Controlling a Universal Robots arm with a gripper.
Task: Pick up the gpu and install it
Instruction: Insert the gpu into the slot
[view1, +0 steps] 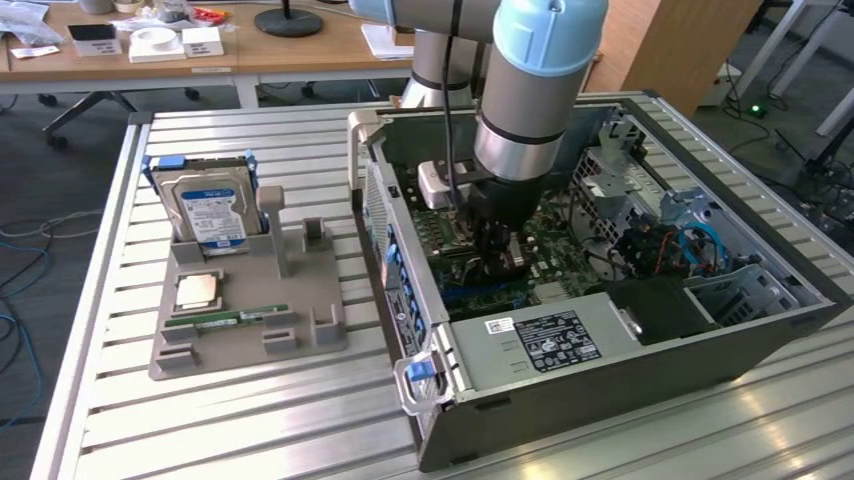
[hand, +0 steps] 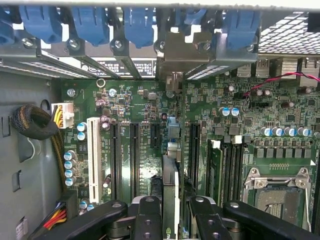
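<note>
Fingers (hand: 150, 220) of the gripper (hand: 176, 220) were closed on the gpu (hand: 170, 195), which stood on edge between the two black pads and showed as a thin green board seen from above, with its silver bracket (hand: 173, 80) reaching up toward the row of blue slot clips (hand: 137, 22) at the case's back wall. Below the card lay the green motherboard (hand: 235, 125), and the card's lower edge sat over one of the long black expansion slots (hand: 134, 155), between a neighbouring slot and the shorter one beside the RAM sockets (hand: 227, 165); whether it was fully seated could not be told. An empty processor socket (hand: 277, 192) showed nearby, along with a white slot (hand: 93, 155) and a bundle of sleeved cables (hand: 32, 122). In the exterior view the arm (view1: 534, 90) reached straight down into the open computer case (view1: 587, 330), which lay on its side on a slatted metal table (view1: 240, 420), and the gripper (view1: 497, 262) was deep inside it over the motherboard. On the exterior view's left, well apart from the case, a grey holder (view1: 247, 335) carried an upright hard drive (view1: 211, 212), a processor chip (view1: 198, 291) and a narrow green RAM stick (view1: 244, 317). Wooden desks (view1: 200, 55) with small boxes stood at the far side.
</note>
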